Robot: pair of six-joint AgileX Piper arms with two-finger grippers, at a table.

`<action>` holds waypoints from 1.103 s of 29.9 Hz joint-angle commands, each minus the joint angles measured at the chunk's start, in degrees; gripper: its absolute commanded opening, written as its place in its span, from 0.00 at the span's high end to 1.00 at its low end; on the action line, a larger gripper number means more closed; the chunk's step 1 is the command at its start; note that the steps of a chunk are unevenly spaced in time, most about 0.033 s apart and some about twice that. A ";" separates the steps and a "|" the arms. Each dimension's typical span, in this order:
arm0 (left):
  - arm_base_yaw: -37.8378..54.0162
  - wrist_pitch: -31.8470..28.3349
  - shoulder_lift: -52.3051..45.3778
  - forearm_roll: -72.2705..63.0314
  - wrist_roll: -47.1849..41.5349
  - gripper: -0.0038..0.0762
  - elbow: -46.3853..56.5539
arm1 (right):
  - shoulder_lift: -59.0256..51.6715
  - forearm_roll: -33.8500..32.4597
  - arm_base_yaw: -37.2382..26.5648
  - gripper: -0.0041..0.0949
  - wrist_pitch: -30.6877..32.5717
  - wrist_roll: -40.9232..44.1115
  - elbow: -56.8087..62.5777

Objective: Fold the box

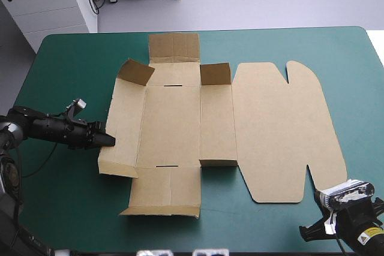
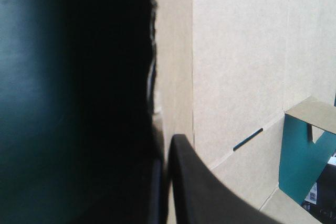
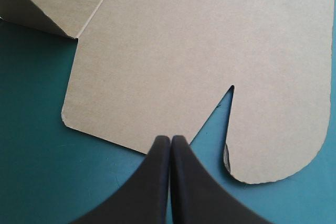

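desk (image 1: 66, 202): teal-green cover
box (image 1: 171, 124): mid-desk, mostly flat, corner flaps partly raised; lid (image 1: 282, 130) flat on right
left arm (image 1: 54, 127): low, stretched in from desk's left
right arm (image 1: 366, 232): at near right corner
left pincer (image 1: 110, 140): clamped on box's left edge
right pincer (image 3: 170, 142): closed, empty, facing lid's near edge

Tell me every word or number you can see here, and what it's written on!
Nothing here can be read.
The box: plain brown board, no print showing.
Yellow sticker on the arm behind the right gripper: it has marks, but they are too small to read.
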 commanded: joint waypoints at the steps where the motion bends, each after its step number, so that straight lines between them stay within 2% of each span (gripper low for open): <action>1: -1.74 3.95 -3.47 -4.87 0.52 0.95 -0.87 | 0.57 0.87 0.24 0.97 -3.43 0.04 -1.37; 14: -1.87 3.95 -13.98 -3.52 0.52 0.95 -0.87 | 0.57 0.87 0.24 0.97 -3.43 0.04 -1.37; 26: -1.87 3.95 -14.59 -3.29 -0.32 0.94 -0.87 | 0.57 0.87 0.24 0.97 -3.43 0.04 -1.37; 30: -1.87 3.95 -14.59 -1.17 -0.86 0.79 -0.87 | 0.57 0.87 0.24 0.97 -3.43 0.04 -1.37; 33: -1.87 3.95 -14.59 -1.06 -1.57 0.60 -0.87 | 0.57 0.87 0.24 0.97 -3.43 0.04 -1.37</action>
